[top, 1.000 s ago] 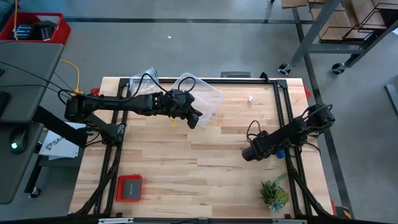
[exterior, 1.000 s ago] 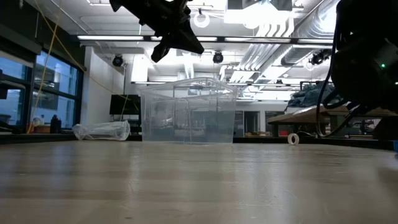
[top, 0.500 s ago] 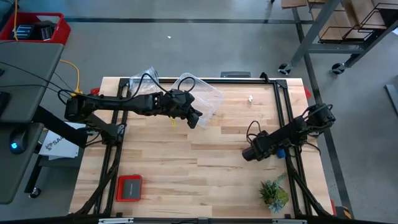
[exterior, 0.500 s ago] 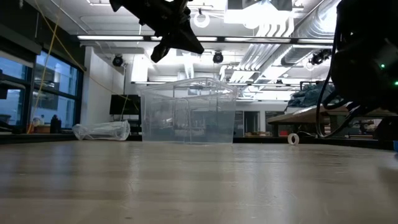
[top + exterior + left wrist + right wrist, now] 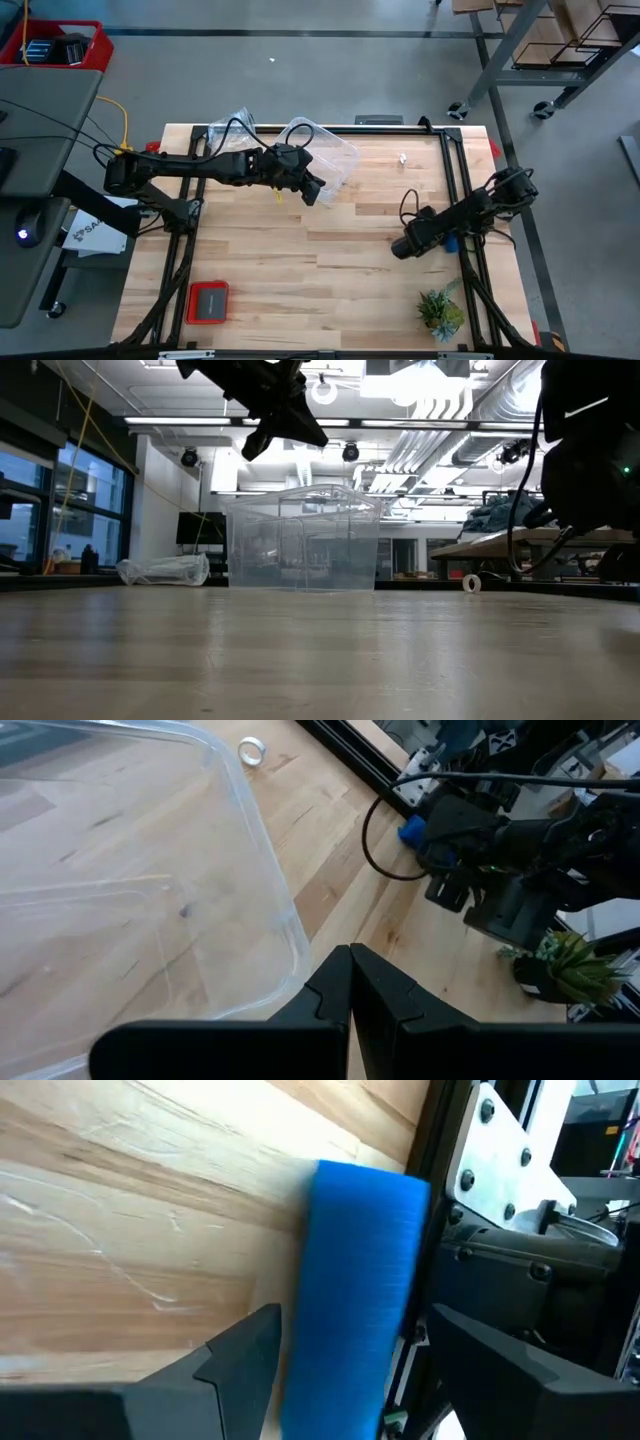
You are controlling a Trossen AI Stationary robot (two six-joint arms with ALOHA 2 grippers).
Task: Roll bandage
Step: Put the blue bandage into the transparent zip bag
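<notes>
Bandage (image 5: pixel 362 1280): bright blue, lying on the wooden table (image 5: pixel 330 260) at its right edge, right against the black frame rail (image 5: pixel 440 1190). In the right wrist view it sits between the two parted fingers of the right gripper (image 5: pixel 350 1370), long axis pointing away from the wrist and roughly along the rail. The fingers stand open on either side of it; contact with the fabric is not evident. From above only a small blue patch (image 5: pixel 451 243) shows beside the right arm.

Right gripper: open, low over the table's right side, the nearer arm by far. Judgement: closing would catch the bandage across its narrow width.

Left gripper (image 5: pixel 350 990): fingers together, holding nothing, raised above the table near the clear plastic tub (image 5: pixel 325 160) in the back left part, well apart from the bandage.

Obstacles: the frame rail touching or just beside the bandage's outer side leaves little room for the outer finger; the black cable (image 5: pixel 405 205) looping by the right arm lies near.

Other items: crumpled clear bag (image 5: pixel 232 125) at the back left; small white ring (image 5: pixel 402 158) at the back right; red-rimmed flat case (image 5: pixel 208 302) at the front left; small green plant (image 5: pixel 440 312) at the front right, near the right arm.
</notes>
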